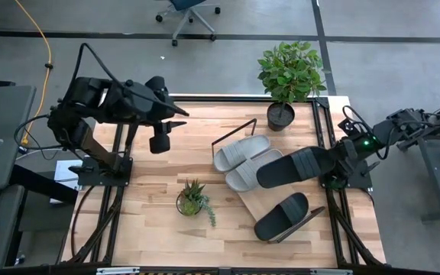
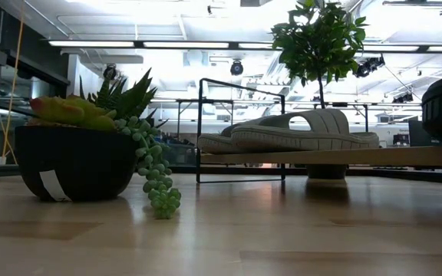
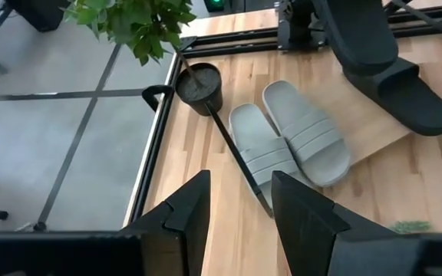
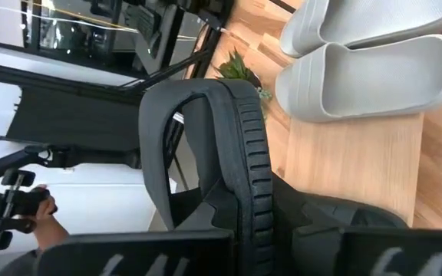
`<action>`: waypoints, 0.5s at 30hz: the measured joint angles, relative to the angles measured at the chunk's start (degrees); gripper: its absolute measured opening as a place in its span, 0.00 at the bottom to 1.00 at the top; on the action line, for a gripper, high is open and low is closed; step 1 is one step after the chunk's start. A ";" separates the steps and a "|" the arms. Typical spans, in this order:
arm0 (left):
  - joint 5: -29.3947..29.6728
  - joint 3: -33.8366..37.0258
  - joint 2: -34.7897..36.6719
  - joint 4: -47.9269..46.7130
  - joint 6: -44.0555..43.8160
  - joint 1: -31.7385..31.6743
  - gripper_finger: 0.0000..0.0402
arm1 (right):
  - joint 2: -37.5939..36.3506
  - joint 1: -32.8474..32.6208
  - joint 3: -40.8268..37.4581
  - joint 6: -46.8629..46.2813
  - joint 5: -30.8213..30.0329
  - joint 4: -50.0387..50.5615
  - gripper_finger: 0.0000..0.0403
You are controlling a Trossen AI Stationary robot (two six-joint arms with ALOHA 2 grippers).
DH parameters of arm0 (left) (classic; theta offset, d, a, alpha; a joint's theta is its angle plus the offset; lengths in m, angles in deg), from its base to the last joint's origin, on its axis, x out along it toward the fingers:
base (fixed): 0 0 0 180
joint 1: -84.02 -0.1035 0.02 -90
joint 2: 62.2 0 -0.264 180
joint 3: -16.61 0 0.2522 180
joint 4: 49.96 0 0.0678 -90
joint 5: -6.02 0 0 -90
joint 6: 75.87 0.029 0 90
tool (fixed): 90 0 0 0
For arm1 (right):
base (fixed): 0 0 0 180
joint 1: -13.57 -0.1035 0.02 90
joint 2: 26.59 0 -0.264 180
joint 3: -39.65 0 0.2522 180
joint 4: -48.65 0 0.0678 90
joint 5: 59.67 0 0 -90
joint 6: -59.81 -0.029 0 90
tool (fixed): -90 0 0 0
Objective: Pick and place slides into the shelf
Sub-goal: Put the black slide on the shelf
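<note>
a black slide (image 1: 292, 166) is held by the right gripper (image 1: 333, 159) above the shelf (image 1: 262, 200); the left gripper (image 3: 240, 211) is parted, empty.

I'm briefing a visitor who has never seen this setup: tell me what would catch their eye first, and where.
The black slide held by the right hand above the shelf stands out most, beside the two light grey slides already lying side by side on the board. A second black slide lies at the shelf's near end. The left hand hangs open over the table's left half, away from the shelf.
</note>
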State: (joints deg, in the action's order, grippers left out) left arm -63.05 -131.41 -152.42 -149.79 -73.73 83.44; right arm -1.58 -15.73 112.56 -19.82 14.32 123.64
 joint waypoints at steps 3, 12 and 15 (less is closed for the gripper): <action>0.48 0.00 0.18 -0.01 -0.37 0.40 0.32 | 0.16 0.00 0.00 -0.32 -0.27 0.06 0.02; 0.59 0.00 0.11 -0.01 -0.76 0.38 0.32 | 1.93 0.02 -0.04 5.36 -7.18 -11.14 0.02; 0.59 0.00 0.11 -0.01 -0.93 0.38 0.32 | 3.22 0.02 -0.04 7.89 -4.59 -16.36 0.02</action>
State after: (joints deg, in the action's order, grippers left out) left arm -62.46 -131.41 -152.31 -149.80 -74.66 83.82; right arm 1.64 -15.71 112.52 -11.93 9.72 107.27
